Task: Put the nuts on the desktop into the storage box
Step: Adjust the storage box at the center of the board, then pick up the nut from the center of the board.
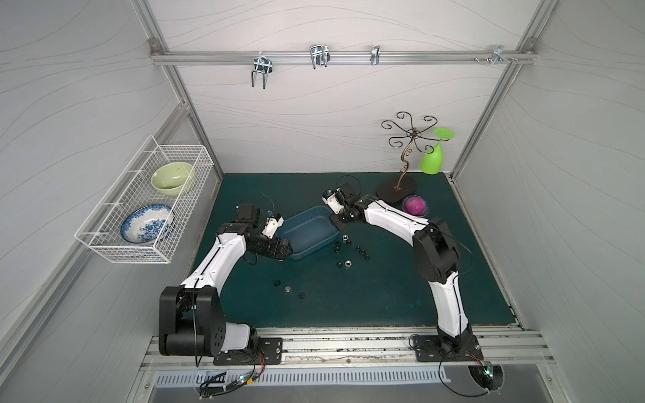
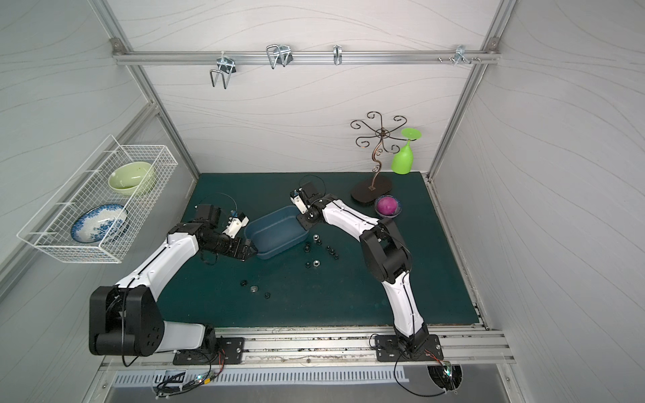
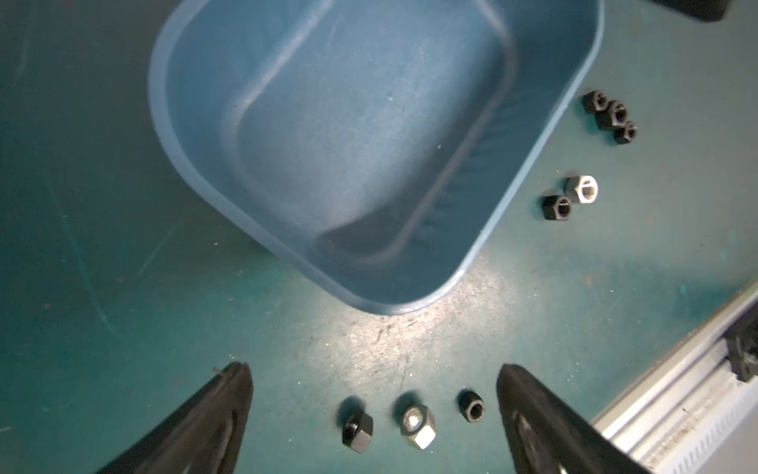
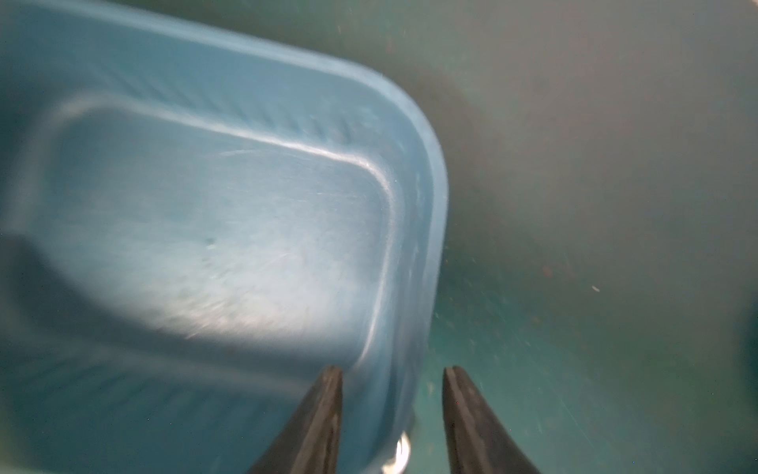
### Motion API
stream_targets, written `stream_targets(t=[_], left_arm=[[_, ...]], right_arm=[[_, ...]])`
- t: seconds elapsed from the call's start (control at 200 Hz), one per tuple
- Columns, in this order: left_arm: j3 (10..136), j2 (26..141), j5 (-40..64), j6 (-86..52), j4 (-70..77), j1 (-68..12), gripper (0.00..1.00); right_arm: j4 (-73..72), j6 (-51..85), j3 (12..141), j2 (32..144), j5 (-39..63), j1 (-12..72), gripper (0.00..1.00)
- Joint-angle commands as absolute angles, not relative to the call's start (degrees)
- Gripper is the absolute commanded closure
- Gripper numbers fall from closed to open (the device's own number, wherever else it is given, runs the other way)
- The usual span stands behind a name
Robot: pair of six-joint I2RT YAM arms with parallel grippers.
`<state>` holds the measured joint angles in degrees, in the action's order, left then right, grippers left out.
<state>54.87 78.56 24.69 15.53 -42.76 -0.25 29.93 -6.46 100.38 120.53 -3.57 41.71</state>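
Observation:
The blue-grey storage box lies on the teal desktop, and its inside looks bare. Several nuts lie scattered to its right and front. My left gripper hovers wide open at the box's near left corner. In the left wrist view two black nuts and a silver nut lie on the desktop between its fingers. My right gripper is open, astride the box's right wall: one finger inside, one outside. A blurred shiny spot sits beside that wall.
A black stand with a hanging green glass and a small bowl with a magenta ball crowd the back right. A white wire basket with two bowls hangs on the left wall. Aluminium rails edge the front.

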Motion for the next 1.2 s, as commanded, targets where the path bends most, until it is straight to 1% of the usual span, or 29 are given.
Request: stream_targets(t=[0.0, 0.06, 0.26, 0.35, 0.555, 0.635, 0.66, 0.675, 0.785, 0.865, 0.921, 1.026, 1.056, 1.141, 1.196], left_arm=[[55.8, 78.3, 28.1, 17.6, -44.0, 0.0, 0.02], [55.9, 78.2, 28.5, 18.1, -44.3, 0.0, 0.02], [58.1, 76.6, 28.9, 20.4, -47.9, 0.0, 0.02], [58.6, 75.7, 28.2, 22.2, -49.1, 0.0, 0.02], [60.7, 75.9, 26.7, 25.8, -54.3, 0.0, 0.02], [61.5, 75.7, 25.8, 27.4, -56.5, 0.0, 0.02], [61.7, 75.6, 25.5, 28.0, -57.2, 0.0, 0.02], [61.8, 75.5, 25.3, 28.3, -57.7, 0.0, 0.02], [62.5, 75.1, 25.1, 30.8, -60.8, 0.0, 0.02], [62.7, 74.6, 26.0, 32.2, -61.8, 0.0, 0.02], [62.5, 74.3, 27.2, 33.9, -62.9, 0.0, 0.02], [61.3, 74.0, 29.7, 39.1, -64.8, 0.0, 0.03], [60.9, 73.9, 29.8, 40.2, -64.5, 0.0, 0.04], [59.1, 73.6, 28.6, 42.9, -63.0, 0.0, 0.07], [57.9, 73.5, 27.3, 44.0, -61.4, 0.0, 0.08]], right_arm=[[31.9, -5.5, 99.0, 112.7, -1.4, 41.9, 0.5], [32.1, -5.1, 97.6, 110.0, -1.6, 42.1, 0.45], [30.7, -4.0, 90.2, 99.3, -1.8, 43.9, 0.37], [28.3, -4.2, 85.5, 93.4, -3.5, 46.0, 0.34], [20.9, -6.0, 74.5, 80.8, -0.6, 50.0, 0.23], [16.6, -7.6, 70.5, 76.2, 0.5, 51.2, 0.11], [14.9, -8.5, 69.1, 74.8, 1.4, 51.4, 0.03], [13.7, -9.0, 68.1, 74.1, 2.1, 51.6, 0.01], [8.5, -16.2, 62.5, 69.4, 11.1, 52.2, 0.01], [7.6, -22.5, 59.7, 67.6, 20.4, 52.5, 0.01], [8.4, -26.9, 58.5, 67.1, 24.8, 53.3, 0.01], [13.2, -35.5, 58.4, 67.8, 27.1, 56.7, 0.01], [15.2, -38.0, 58.4, 68.1, 27.1, 57.9, 0.01], [20.5, -44.9, 58.7, 69.5, 28.5, 60.5, 0.01], [22.2, -47.0, 58.7, 70.5, 28.4, 61.9, 0.01]])
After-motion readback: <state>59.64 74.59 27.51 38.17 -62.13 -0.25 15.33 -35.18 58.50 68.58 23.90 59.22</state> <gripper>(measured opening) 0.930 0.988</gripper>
